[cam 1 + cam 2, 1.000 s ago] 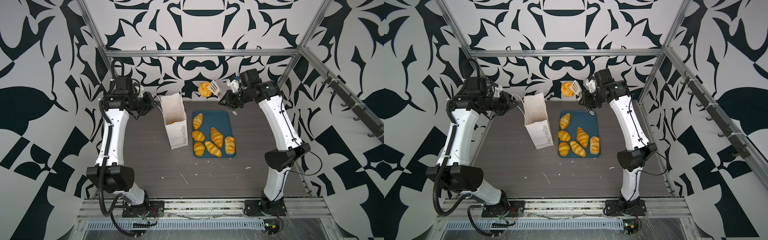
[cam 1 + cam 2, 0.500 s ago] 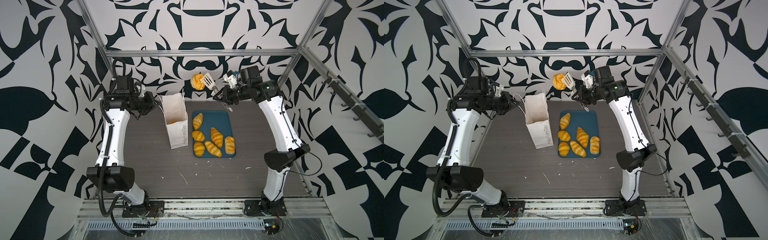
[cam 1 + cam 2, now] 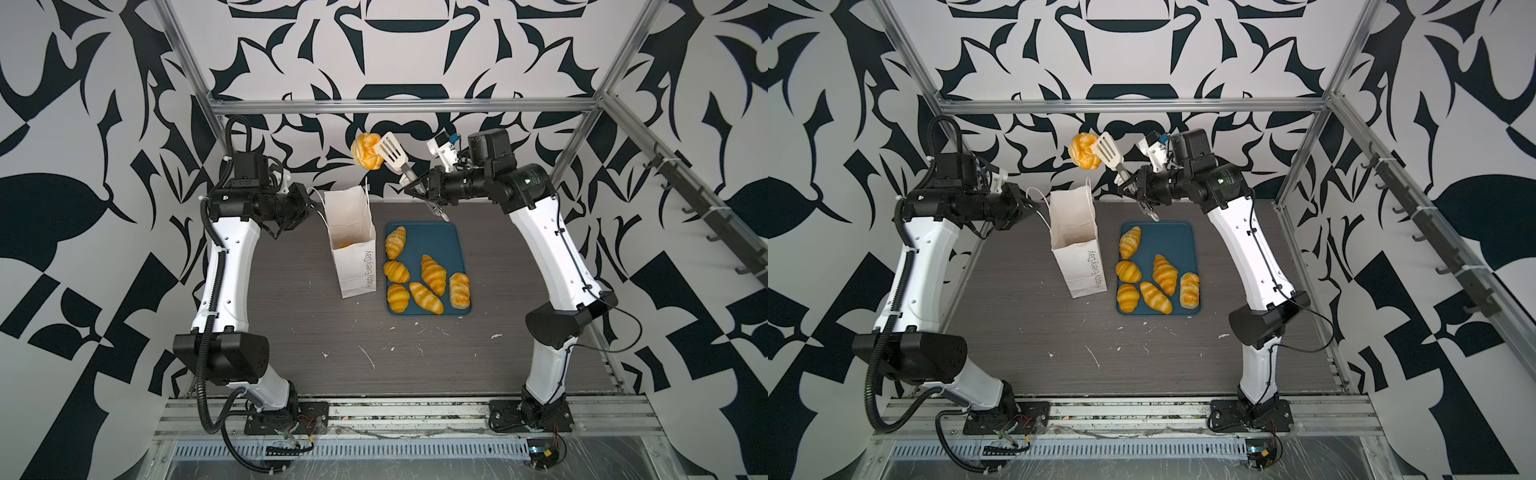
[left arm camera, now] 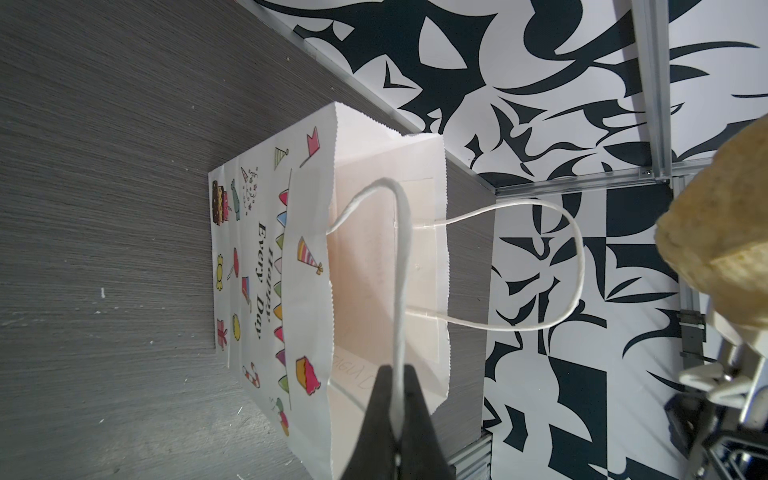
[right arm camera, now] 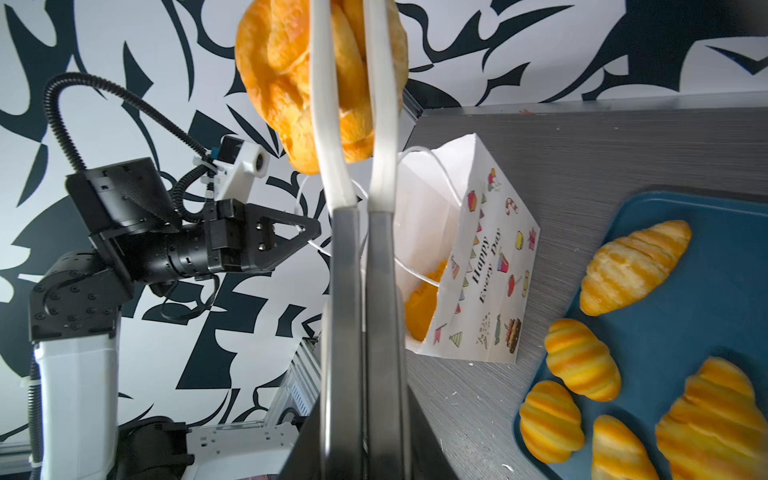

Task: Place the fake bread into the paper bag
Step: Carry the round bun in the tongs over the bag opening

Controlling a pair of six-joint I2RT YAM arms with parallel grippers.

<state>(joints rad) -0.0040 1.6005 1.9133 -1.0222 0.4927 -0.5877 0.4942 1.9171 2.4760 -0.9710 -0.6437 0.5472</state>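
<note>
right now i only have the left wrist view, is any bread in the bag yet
Observer: Yes, one orange piece lies at the bottom of the paper bag.
Operator: how many left on the tray
Observer: Six pieces lie on the blue tray.
Operator: whats the right claw doing
Observer: The right claw is shut on white tongs that grip the round bun, raised in the air, not yet in the bag.
</note>
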